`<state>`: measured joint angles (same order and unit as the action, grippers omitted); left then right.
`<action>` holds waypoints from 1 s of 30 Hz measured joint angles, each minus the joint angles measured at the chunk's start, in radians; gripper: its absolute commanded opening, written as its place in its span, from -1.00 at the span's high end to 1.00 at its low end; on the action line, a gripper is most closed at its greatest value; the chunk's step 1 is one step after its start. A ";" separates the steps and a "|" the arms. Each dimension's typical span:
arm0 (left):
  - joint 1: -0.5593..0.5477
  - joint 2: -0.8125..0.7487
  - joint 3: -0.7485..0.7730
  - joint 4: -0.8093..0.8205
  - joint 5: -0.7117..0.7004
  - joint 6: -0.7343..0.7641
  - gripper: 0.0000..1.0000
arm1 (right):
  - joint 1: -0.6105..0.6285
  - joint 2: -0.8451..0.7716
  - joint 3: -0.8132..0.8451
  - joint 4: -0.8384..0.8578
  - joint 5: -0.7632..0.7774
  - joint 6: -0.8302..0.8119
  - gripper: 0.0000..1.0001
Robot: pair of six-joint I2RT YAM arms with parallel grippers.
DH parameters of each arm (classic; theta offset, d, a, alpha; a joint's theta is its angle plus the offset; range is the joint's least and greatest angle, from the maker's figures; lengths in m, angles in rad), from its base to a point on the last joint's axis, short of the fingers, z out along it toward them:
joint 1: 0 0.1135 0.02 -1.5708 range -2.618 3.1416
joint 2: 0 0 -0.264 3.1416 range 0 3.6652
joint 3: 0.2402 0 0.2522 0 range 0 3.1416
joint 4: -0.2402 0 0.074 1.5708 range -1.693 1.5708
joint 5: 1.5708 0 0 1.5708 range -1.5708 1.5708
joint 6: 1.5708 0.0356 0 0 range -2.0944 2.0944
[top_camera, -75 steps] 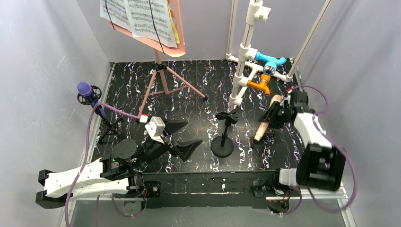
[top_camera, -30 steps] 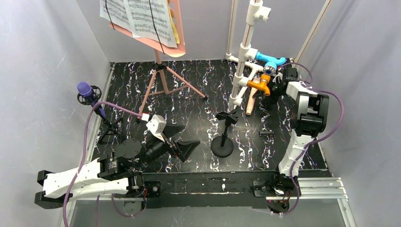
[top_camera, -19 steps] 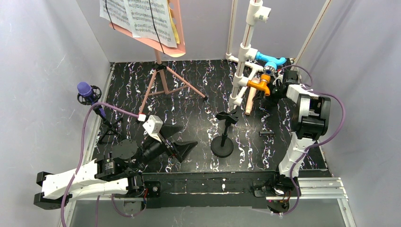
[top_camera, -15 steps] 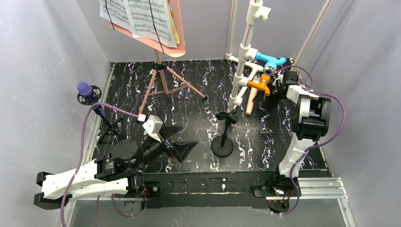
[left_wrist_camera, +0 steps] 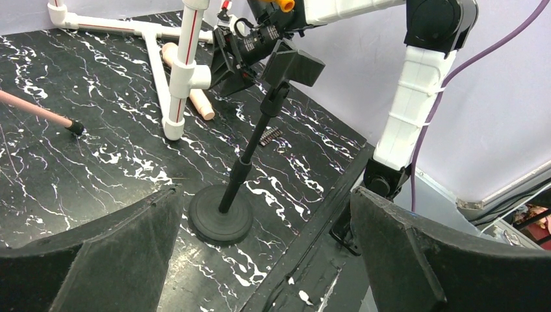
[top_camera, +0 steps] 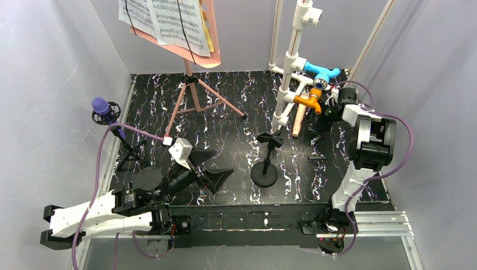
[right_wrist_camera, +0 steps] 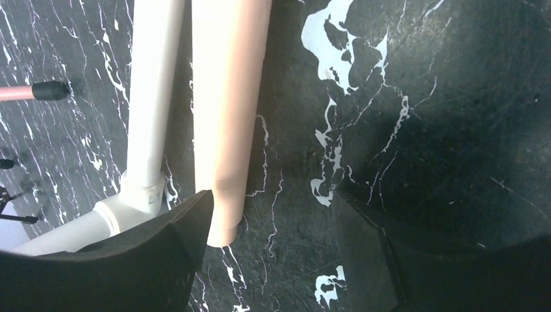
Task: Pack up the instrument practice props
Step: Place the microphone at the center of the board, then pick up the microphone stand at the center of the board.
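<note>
The pink sheet-music holder point(top_camera: 203, 31) stands at the back left on folding tripod legs point(top_camera: 194, 98) and carries printed music pages point(top_camera: 163, 19). A purple microphone point(top_camera: 100, 105) sits on a small black tripod point(top_camera: 128, 151) at the left edge. The beige cylinder point(top_camera: 298, 119) point(right_wrist_camera: 227, 110) lies flat on the mat against the white pipe frame. My right gripper point(top_camera: 326, 109) point(right_wrist_camera: 273, 195) is open just behind its end, which lies loose by the left finger point(right_wrist_camera: 143, 253). My left gripper point(top_camera: 218, 166) point(left_wrist_camera: 266, 195) is wide open and holds nothing.
The white pipe frame point(top_camera: 292, 62) point(right_wrist_camera: 149, 97) with blue and orange fittings stands at the back right. A black stand with a round base point(top_camera: 264, 174) point(left_wrist_camera: 221, 218) and a clip on top is at the middle. A small black comb-like piece point(top_camera: 317, 160) lies on the mat.
The right gripper carried the beige cylinder from mid right to the pipe frame. The cylinder now lies on the mat and the gripper has drawn back a little. The left arm barely shifted.
</note>
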<state>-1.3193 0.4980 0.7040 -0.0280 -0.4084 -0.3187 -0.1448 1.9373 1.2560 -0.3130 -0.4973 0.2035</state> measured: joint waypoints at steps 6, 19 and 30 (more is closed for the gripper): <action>0.000 -0.013 -0.010 -0.001 0.000 -0.007 -0.99 | -0.016 -0.029 -0.035 -0.002 -0.003 -0.012 -0.54; 0.000 -0.034 -0.041 0.000 0.001 -0.022 -0.99 | -0.065 -0.191 -0.156 -0.008 -0.045 -0.053 -0.55; 0.000 -0.069 -0.056 0.000 0.001 -0.035 -0.99 | -0.112 -0.405 -0.253 -0.077 -0.096 -0.130 -0.55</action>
<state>-1.3193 0.4294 0.6476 -0.0277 -0.4072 -0.3538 -0.2565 1.5326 1.0027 -0.3904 -0.5934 0.0738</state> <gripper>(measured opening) 0.994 0.775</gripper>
